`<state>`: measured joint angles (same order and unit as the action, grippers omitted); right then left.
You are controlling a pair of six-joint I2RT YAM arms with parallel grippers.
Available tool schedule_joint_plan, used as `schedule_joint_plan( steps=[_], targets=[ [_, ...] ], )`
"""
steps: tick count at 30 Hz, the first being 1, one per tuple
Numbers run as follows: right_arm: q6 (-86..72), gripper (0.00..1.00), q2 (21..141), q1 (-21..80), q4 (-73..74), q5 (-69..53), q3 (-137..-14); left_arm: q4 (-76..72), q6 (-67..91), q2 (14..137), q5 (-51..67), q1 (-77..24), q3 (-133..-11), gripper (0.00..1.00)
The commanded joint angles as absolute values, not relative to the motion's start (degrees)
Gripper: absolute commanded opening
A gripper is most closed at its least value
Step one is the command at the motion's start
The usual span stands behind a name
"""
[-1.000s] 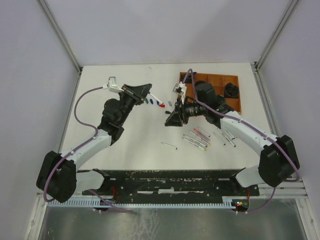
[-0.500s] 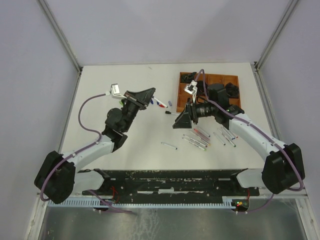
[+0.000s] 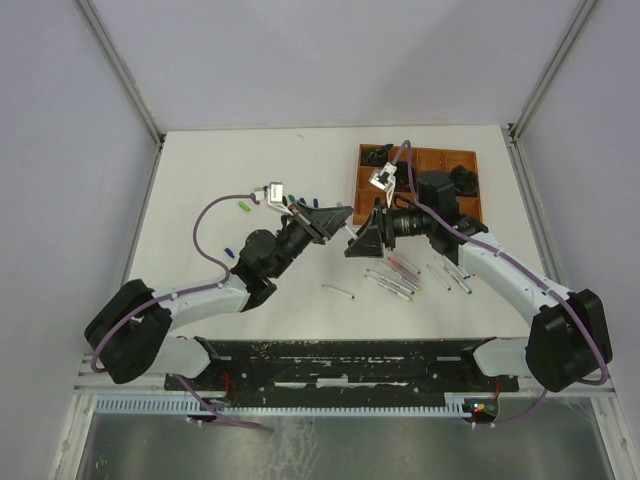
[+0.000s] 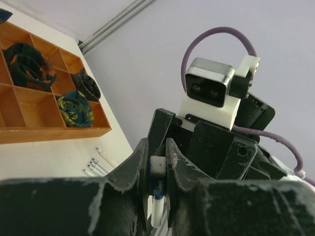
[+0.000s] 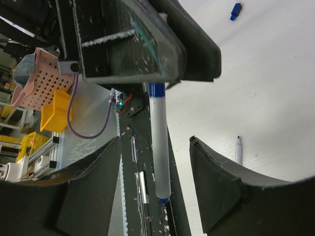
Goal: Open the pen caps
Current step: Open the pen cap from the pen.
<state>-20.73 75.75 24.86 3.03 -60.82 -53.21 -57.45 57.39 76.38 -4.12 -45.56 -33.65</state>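
Observation:
My left gripper [image 3: 335, 218] [image 4: 157, 142] is shut on a white pen [image 4: 158, 206], gripping it at its blue band [image 4: 158, 189]. The pen's barrel [image 5: 160, 162] sticks out between the fingers of my right gripper [image 3: 362, 240] [image 5: 155, 142], which stands open and does not touch it. A small blue tip [image 5: 162, 199] ends the barrel. I cannot tell which blue part is the cap. Loose pen caps lie on the table: green [image 3: 244, 205], blue [image 3: 228, 252] [image 5: 236, 11]. Several pens [image 3: 400, 275] lie below the right gripper, and one pen [image 3: 338, 291] lies alone.
A brown compartment tray [image 3: 440, 157] [image 4: 49, 132] with dark rolled items stands at the back right, just behind the right arm. More small caps [image 3: 300, 200] lie behind the left gripper. The black base rail [image 3: 340, 360] runs along the near edge.
My left arm swung right and toward the centre, carrying the pen up to the right gripper. The right gripper's jaws opened wider, and it shifted slightly right.

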Motion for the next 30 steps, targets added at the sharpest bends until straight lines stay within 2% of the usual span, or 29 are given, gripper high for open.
schedule_joint_plan(
  steps=[1, 6, 10, 13, 17, 24, 30],
  targets=[
    [-21.88, 0.62, 74.23, 25.13, -0.05, -61.55, -53.36, -61.55, 55.39, 77.78, -3.87, -46.28, -34.54, 0.03],
    [-21.39, 0.32, 75.15, 25.9, 1.1, -61.99, -53.83, -61.72, 54.9, 79.99, -3.61, -46.25, -36.13, 0.03],
    [-19.11, 0.23, 75.93, 26.33, 4.47, -62.23, -55.02, -61.85, 54.45, 80.92, -2.21, -46.16, -37.53, 0.03],
    [-17.88, 0.02, 76.14, 26.34, 6.92, -62.66, -55.97, -60.36, 54.43, 79.38, -2.48, -44.44, -37.87, 0.03],
    [-18.1, 0.02, 76.84, 26.41, 8.08, -63.01, -55.83, -58.08, 58.07, 75.66, -2.84, -35.13, -39.31, 0.03],
    [-15.6, 0.02, 80.46, 28.85, 11.47, -62.42, -56.34, -50.23, 62.22, 75.46, -1.36, -16.4, -48.83, 0.03],
    [-12.42, 0.02, 80.01, 29.88, 14.4, -60.48, -57.37, -48.73, 67.57, 74.86, -0.67, -13.47, -48.83, 0.03]
  ],
)
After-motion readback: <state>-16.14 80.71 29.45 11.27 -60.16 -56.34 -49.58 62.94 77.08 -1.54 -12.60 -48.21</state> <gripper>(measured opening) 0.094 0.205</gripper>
